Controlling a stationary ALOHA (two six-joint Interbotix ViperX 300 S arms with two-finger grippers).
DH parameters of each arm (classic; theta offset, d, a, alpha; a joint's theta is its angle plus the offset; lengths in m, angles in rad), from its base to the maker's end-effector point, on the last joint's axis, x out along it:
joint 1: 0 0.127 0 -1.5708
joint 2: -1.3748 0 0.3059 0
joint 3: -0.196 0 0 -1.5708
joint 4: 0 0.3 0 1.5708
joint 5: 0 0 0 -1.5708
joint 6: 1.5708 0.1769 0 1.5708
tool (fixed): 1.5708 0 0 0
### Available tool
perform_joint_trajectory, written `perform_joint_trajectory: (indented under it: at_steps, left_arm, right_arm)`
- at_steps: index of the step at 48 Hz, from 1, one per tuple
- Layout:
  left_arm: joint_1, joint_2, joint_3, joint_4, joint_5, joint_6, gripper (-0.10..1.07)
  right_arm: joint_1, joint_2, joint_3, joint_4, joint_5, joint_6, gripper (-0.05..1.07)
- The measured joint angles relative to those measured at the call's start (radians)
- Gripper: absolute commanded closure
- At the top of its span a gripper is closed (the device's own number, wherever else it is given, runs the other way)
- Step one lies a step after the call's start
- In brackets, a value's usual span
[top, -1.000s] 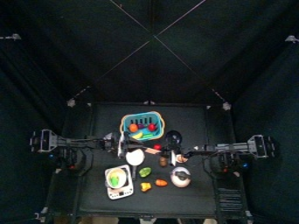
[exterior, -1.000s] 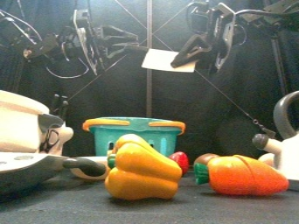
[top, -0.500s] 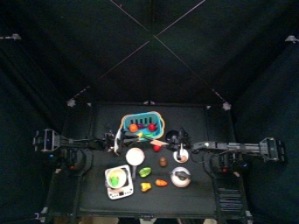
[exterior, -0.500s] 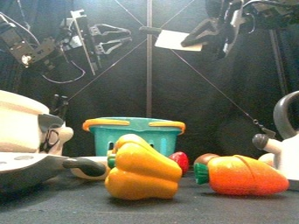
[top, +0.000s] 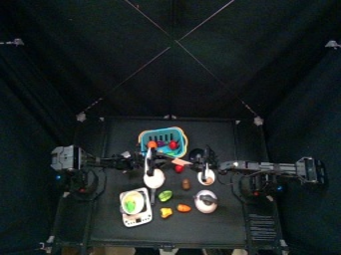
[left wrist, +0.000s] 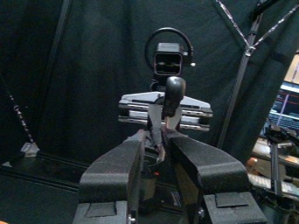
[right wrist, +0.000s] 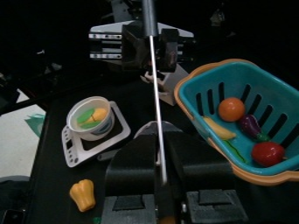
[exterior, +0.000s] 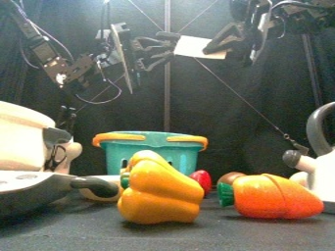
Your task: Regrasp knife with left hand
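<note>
The knife (exterior: 194, 45), with a white blade, hangs high over the table, and my right gripper (exterior: 244, 33) is shut on its blade. In the right wrist view the knife (right wrist: 156, 87) shows edge-on as a thin line running out from my right gripper (right wrist: 158, 144). My left gripper (exterior: 167, 47) comes in from the left at the same height, jaws open, with its fingertips at the knife's black handle. From the left wrist, my left gripper (left wrist: 160, 144) faces the right one head-on, the handle standing in line with the gap between the jaws. I cannot tell whether they touch it.
Below stand a teal basket (exterior: 147, 154) with vegetables, a yellow pepper (exterior: 160, 194), an orange carrot (exterior: 268, 196), a white kettle (exterior: 320, 147), a white pot (exterior: 23, 137) and a bowl on a white tray (right wrist: 73, 144).
My left arm has moved a little to the right, toward the knife's handle, and its jaws have stayed open about as wide. The right gripper first rose, then held still.
</note>
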Motion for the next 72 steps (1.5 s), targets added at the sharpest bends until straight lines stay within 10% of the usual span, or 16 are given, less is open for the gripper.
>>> perform_joint_trajectory:
  at_steps: [21,42,57,72]
  left_arm:
    - [-0.017,0.055,-0.025,-0.058,0.000,0.005,0.23]
    - [-0.017,0.057,-0.032,-0.058,0.000,0.008,0.59]
    - [-0.017,0.057,-0.031,-0.038,0.005,0.002,0.59]
    - [-0.017,0.025,0.038,-0.017,0.104,0.000,0.59]
  right_arm:
    - [-0.002,0.000,0.000,-0.002,0.000,0.000,0.65]
    - [-0.003,0.009,0.002,0.014,0.002,0.003,0.62]
    - [0.002,0.032,0.028,0.064,-0.021,0.002,0.19]
    - [0.002,0.009,0.043,0.063,-0.021,0.002,0.17]
